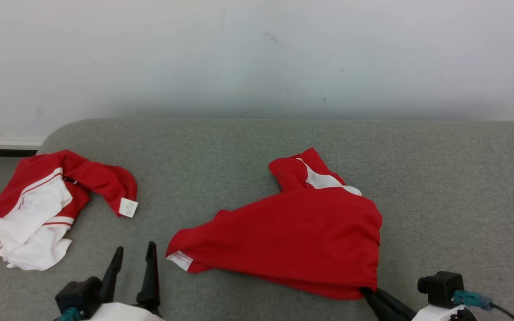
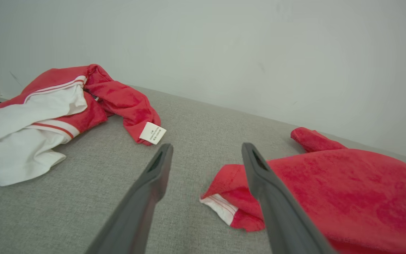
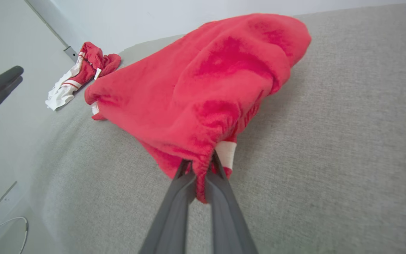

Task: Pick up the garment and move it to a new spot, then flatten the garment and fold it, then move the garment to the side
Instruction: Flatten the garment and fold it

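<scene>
The garment (image 1: 292, 236) is red plush with white trim and lies crumpled in the middle of the grey surface (image 1: 239, 147). My right gripper (image 1: 366, 292) is shut on its near right edge; in the right wrist view the two fingers pinch a fold of the garment (image 3: 203, 106) at the gripper's tips (image 3: 200, 169). The left gripper (image 1: 134, 254) hovers open at the lower left, a short way left of the garment's white-cuffed corner (image 2: 220, 208). Between the open fingers of the left gripper (image 2: 206, 151) there is nothing.
A second red and white garment (image 1: 43, 209) with a white label lies bunched at the left end of the surface, also seen as a pile (image 2: 48, 113) in the left wrist view. A pale wall (image 1: 257, 58) rises behind. The surface's left edge drops off near that pile.
</scene>
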You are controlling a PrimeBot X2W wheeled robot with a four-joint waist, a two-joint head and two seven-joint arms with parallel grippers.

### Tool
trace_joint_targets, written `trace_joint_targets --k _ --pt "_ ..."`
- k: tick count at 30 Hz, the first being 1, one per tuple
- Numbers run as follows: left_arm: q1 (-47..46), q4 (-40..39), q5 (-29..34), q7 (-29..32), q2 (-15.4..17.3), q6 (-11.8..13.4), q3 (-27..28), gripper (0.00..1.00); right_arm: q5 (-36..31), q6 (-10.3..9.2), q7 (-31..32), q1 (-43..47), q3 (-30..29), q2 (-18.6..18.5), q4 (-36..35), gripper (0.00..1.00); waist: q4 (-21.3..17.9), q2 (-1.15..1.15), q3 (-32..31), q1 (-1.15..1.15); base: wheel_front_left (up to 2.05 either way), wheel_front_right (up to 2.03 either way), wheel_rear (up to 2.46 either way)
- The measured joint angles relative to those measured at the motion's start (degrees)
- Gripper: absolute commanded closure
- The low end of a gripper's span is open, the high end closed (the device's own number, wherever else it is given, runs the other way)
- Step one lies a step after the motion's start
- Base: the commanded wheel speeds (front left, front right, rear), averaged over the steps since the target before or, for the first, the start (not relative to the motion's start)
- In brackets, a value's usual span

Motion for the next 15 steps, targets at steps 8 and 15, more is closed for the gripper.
trace_joint_targets --k 8,15 --pt "-0.23 0.29 -0.38 -0.19 -0.36 -0.46 -0.37 0.0 14.38 0.0 19.61 -0.46 -2.26 -14.75 -16.59 1.0 -0.66 0.0 0.61 0.0 0.0 0.0 0.0" --pt "-1.74 1.09 -0.64 -0.29 -1.11 -1.0 -1.03 0.0 25.02 0.0 38.84 -7.01 -5.93 -21.62 -22.24 1.0 1.69 0.0 2.29 0.0 0.0 0.0 0.0"
